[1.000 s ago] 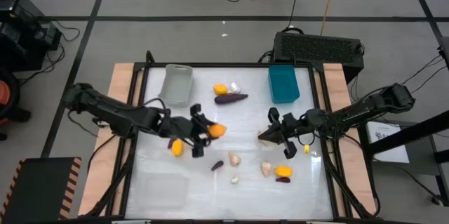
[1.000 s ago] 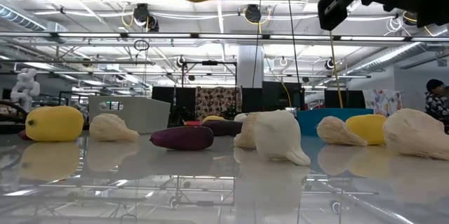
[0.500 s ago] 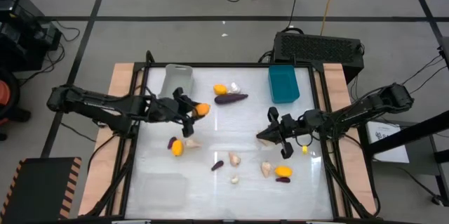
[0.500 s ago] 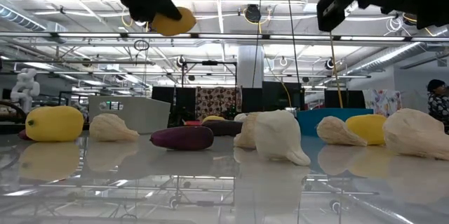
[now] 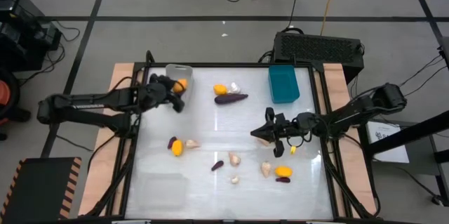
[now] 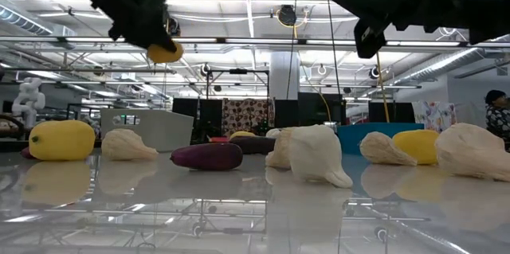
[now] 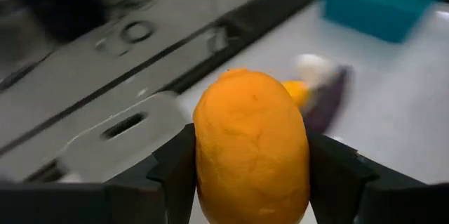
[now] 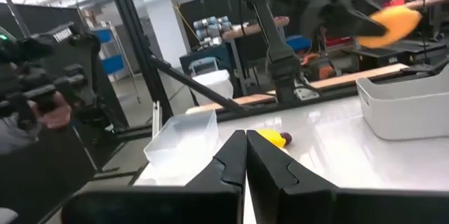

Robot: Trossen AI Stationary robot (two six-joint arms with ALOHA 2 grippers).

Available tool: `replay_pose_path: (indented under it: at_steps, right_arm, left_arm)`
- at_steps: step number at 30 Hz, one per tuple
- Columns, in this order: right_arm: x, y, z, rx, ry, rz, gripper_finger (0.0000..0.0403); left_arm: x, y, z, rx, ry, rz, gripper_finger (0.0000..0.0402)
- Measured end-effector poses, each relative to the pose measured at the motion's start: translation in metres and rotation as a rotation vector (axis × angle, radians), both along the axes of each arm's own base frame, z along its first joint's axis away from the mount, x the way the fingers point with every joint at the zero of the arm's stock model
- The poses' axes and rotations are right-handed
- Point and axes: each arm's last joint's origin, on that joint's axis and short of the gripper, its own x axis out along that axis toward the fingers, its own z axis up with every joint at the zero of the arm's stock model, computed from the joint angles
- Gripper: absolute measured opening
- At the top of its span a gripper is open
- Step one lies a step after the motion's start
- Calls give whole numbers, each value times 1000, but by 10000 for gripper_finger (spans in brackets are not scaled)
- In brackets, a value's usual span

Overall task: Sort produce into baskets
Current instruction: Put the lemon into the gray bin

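My left gripper point(image 5: 179, 86) is shut on an orange-yellow fruit point(image 7: 251, 143) and hangs above the light grey basket point(image 5: 179, 69) at the table's far left. In the low view the fruit point(image 6: 165, 51) is well above that basket point(image 6: 147, 129). My right gripper point(image 5: 258, 134) is shut and empty, raised over the table right of the middle. The teal basket point(image 5: 283, 82) stands at the far right and the clear basket point(image 5: 165, 189) at the near left. Other produce lies loose on the table. My left gripper pinches the orange-yellow fruit between its two fingers, one finger point(image 7: 172, 171) on each of its long sides point(image 7: 207, 161). The fingers come slanting down from the table's left side. The fruit is lifted clear, above the grey basket.
Near the far edge lie an orange fruit point(image 5: 220, 89), a garlic bulb point(image 5: 235, 87) and a purple eggplant point(image 5: 231, 98). More pieces lie at the left of the middle point(image 5: 177, 147) and near right point(image 5: 283, 171). A black box point(image 5: 319, 47) stands beyond the far edge.
My left gripper has carried the orange-yellow fruit from over the table's middle toward the far left, to above the grey basket, rolling and sinking a little on the way. My right gripper has sunk slightly. The produce on the table has not moved.
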Motion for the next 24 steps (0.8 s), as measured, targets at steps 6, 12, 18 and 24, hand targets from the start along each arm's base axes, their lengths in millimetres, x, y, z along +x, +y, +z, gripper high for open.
replay_pose_path:
  at_steps: [6, 12, 18, 24]
  right_arm:
    - [1, 0, -1, 22, 8, 3, 4]
    - [1, 0, -1, 40, 9, 4, 4]
    - [1, 0, -1, 28, 8, 4, 4]
    - [1, 0, -1, 7, 7, -3, 4]
  left_arm:
    - [-9, 24, -19, -41, 33, 165, 213]
    - [-13, 45, -36, -159, 62, 205, 213]
    - [-13, 61, -47, -226, 110, 214, 213]
    - [-11, 66, -55, -267, 140, 192, 213]
